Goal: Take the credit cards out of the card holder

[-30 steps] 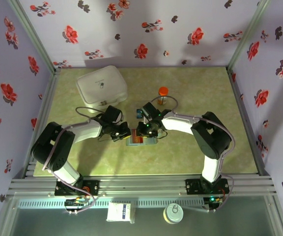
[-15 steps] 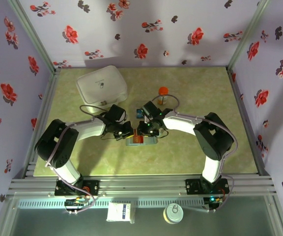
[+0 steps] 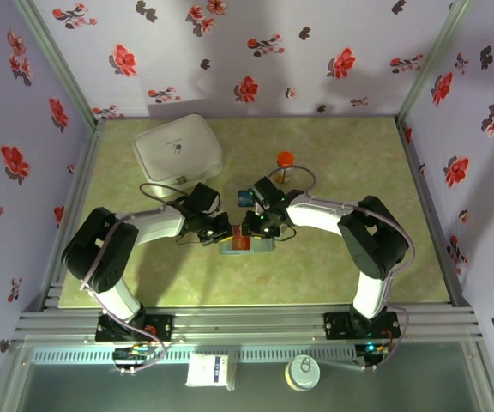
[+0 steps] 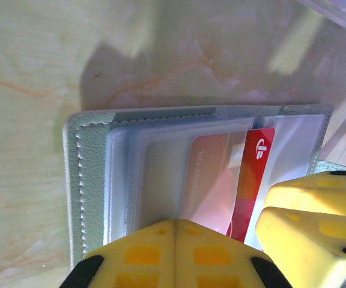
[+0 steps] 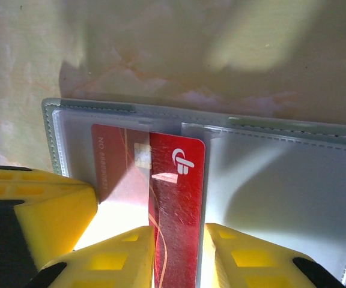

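The card holder [image 3: 249, 247] lies open on the green marbled table [image 3: 358, 172], and a red card [image 5: 176, 198] is half out of its clear pocket. The right gripper [image 5: 178, 255] is partly open, with this card between its fingers. The left gripper [image 4: 174, 234] is fully closed and rests on the holder's panel. A white case [image 3: 177, 148] and an orange-capped bottle [image 3: 285, 163] stand behind, with floral walls [image 3: 247, 51] around. The wrist views show the card's white logo; from above the card is a small red spot
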Available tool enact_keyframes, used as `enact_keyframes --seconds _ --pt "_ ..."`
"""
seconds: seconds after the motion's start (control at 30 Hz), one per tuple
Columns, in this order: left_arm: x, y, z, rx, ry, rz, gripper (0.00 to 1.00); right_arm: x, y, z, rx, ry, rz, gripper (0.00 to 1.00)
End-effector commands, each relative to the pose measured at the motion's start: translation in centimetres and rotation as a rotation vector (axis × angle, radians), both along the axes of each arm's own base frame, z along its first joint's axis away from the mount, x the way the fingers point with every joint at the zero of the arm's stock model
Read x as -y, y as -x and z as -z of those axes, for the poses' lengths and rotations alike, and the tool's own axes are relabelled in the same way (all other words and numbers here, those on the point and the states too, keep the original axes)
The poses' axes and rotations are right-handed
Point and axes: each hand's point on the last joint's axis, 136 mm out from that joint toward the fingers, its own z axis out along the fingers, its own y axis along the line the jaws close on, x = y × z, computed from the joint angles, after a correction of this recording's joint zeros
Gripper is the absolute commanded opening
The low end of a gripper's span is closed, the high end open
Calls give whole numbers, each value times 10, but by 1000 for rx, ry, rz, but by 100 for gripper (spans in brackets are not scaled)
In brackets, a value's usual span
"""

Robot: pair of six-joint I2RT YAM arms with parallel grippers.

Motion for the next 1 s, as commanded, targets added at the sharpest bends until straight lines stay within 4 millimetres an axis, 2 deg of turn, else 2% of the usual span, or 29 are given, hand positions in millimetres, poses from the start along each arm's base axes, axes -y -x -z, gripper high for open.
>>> enact_keyframes --seconds 0.0,0.3,0.53,0.77,0.97 --pt "-3 -2 -5 26 -32 12 1 0 -1 7 -8 -20 -1 29" --pt "-6 6 14 -33 -65 16 0 -5 0 11 -37 -75 5 29" --pt "-6 8 17 -46 -71 22 0 -11 -1 6 -41 -131 15 27" --pt "-6 7 17 -48 -71 19 0 -11 -2 -7 -17 -170 28 23" --pt "-6 7 18 -49 -72 22 0 -10 -4 -9 -13 -181 37 15"
